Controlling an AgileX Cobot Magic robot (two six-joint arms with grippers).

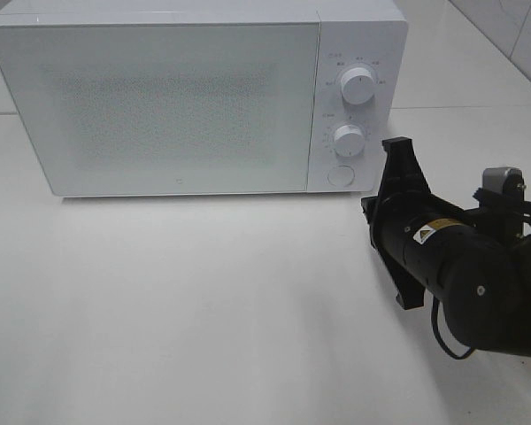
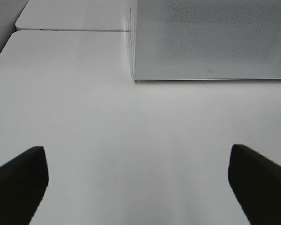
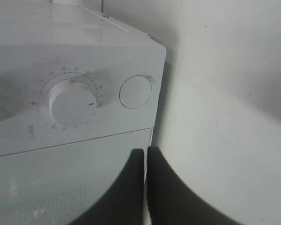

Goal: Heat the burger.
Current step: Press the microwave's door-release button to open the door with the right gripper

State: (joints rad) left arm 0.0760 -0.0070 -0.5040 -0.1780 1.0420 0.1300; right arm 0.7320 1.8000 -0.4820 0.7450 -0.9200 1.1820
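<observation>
The burger is out of view in every frame. The white microwave (image 1: 168, 97) stands at the back of the table with its door (image 1: 159, 106) shut. My right gripper (image 1: 396, 146) is shut with nothing between its fingers, just off the microwave's lower right corner. In the right wrist view its tips (image 3: 145, 152) are pressed together near the round button (image 3: 136, 91) and the lower dial (image 3: 75, 103). My left gripper (image 2: 138, 159) is open and empty above bare table, facing the microwave's left front corner (image 2: 133, 77). It does not show in the exterior view.
The control panel carries an upper dial (image 1: 358, 86), a lower dial (image 1: 348, 139) and the round button (image 1: 340, 174). The white table (image 1: 203, 310) spreads in front of the microwave. A second white table (image 2: 70, 18) sits behind its left side.
</observation>
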